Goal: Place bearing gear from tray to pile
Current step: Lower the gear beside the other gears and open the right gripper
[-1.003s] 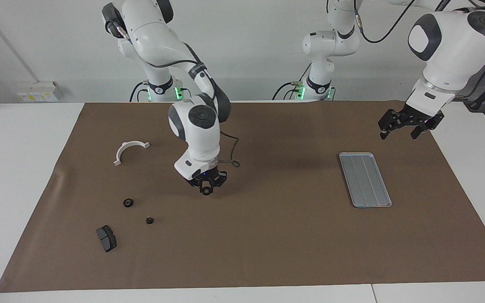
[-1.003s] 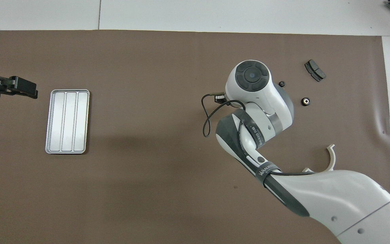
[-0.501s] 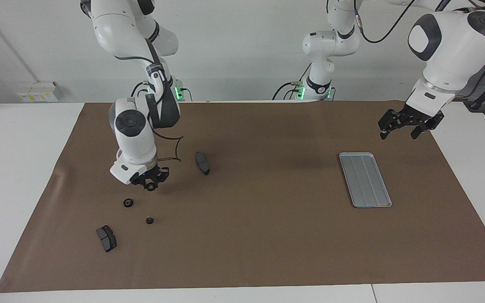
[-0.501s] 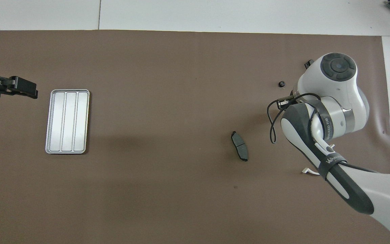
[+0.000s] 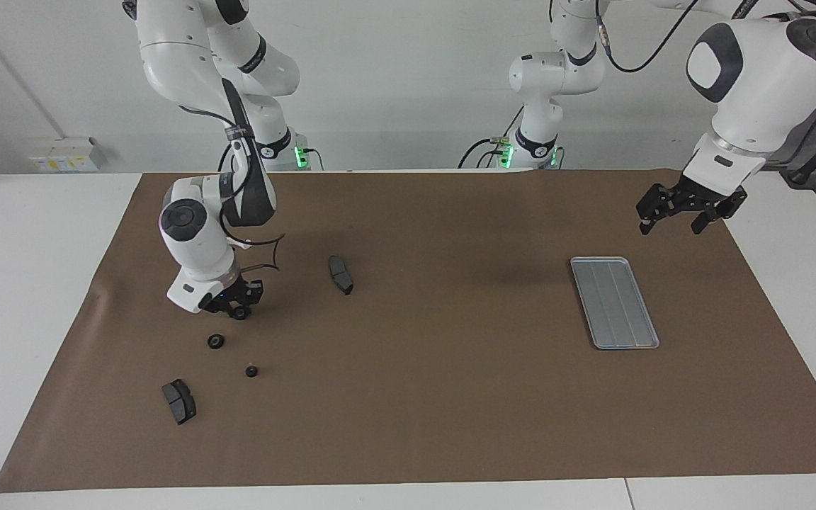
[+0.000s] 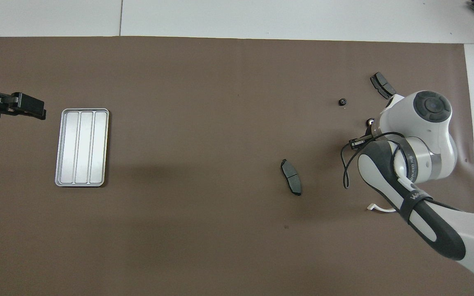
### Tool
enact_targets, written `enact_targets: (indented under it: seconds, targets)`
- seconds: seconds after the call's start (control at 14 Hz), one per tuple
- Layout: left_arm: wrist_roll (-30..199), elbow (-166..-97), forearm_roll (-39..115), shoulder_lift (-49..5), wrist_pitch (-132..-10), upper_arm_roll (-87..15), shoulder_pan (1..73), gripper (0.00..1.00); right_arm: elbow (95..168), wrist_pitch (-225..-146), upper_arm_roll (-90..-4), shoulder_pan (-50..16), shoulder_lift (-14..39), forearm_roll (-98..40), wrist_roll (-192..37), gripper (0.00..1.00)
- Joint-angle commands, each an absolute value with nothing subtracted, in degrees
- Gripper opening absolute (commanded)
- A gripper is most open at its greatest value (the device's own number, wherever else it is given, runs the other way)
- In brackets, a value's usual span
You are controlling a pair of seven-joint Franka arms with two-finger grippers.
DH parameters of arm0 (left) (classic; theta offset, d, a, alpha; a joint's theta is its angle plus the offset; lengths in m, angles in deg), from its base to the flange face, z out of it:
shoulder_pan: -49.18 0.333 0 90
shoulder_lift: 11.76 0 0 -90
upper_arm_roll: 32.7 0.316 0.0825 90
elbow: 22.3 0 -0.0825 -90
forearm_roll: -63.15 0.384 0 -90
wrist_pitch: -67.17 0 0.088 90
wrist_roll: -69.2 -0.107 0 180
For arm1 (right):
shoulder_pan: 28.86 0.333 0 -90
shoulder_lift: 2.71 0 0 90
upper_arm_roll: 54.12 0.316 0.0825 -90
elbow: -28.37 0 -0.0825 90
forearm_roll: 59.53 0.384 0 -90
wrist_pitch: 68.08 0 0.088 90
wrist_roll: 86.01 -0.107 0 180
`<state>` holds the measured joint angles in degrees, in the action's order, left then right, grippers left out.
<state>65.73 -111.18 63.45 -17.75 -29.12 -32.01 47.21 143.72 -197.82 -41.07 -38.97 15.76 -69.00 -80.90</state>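
Right pincer (image 5: 239,309) grips a bearing gear (image 5: 240,313) over open mat (image 5: 450,397).

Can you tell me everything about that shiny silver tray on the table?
The tray is a flat, silver-grey rectangle that looks like metal, with rounded corners, a low raised rim and ridges running lengthwise that split it into three strips. It lies flat on the brown mat toward the left arm's end of the table. Nothing is in it and nothing touches it.
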Motion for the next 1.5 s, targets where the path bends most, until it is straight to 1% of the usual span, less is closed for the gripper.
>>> enact_targets:
  seconds: [0.0, 0.07, 0.36, 0.5, 0.72, 0.86, 1.0, 1.22, 1.36, 1.43]
  targets:
    - [64.8, -113.3, 63.1, -16.0, -30.2, -32.0, 47.5, 1.00, 146.0, -199.1, -40.5, -39.4, 14.0, -67.7, -79.9, 0.60]
    - [64.8, -113.3, 63.1, -16.0, -30.3, -32.0, 47.6, 1.00, 145.7, -199.0, -40.5, -39.2, 14.0, -67.7, -81.0, 1.00]
    - [64.9, -113.3, 63.1, -15.9, -30.3, -32.0, 47.6, 1.00, 141.5, -198.1, -40.6, -37.0, 11.9, -68.1, -89.8, 1.00]
    - [64.9, -113.4, 63.1, -15.9, -30.2, -32.0, 47.6, 1.00, 139.6, -197.2, -40.8, -36.9, 10.7, -69.0, -93.9, 1.00]
    - [64.9, -113.3, 63.1, -15.9, -30.4, -32.0, 47.6, 1.00, 135.1, -193.0, -41.0, -37.7, 9.8, -69.0, -96.1, 1.00]
    - [64.9, -113.3, 63.1, -15.9, -30.4, -32.0, 47.6, 1.00, 133.0, -188.9, -41.2, -38.0, 7.1, -68.8, -96.7, 1.00]
    - [64.9, -113.4, 63.1, -15.9, -30.7, -32.0, 47.6, 1.00, 131.7, -185.3, -41.0, -40.2, 3.9, -68.1, -97.1, 1.00]
    - [64.9, -113.4, 63.1, -15.9, -30.7, -32.0, 47.5, 1.00, 131.2, -179.0, -41.3, -40.7, -1.1, -66.4, -97.1, 1.00]
    - [64.9, -113.4, 63.1, -15.9, -30.7, -32.0, 47.6, 1.00, 130.7, -175.3, -43.0, -40.7, -3.9, -65.0, -97.1, 1.00]
    - [64.9, -113.4, 63.1, -15.9, -30.7, -32.0, 47.6, 1.00, 130.0, -173.6, -43.4, -40.6, -4.5, -64.9, -97.1, 1.00]
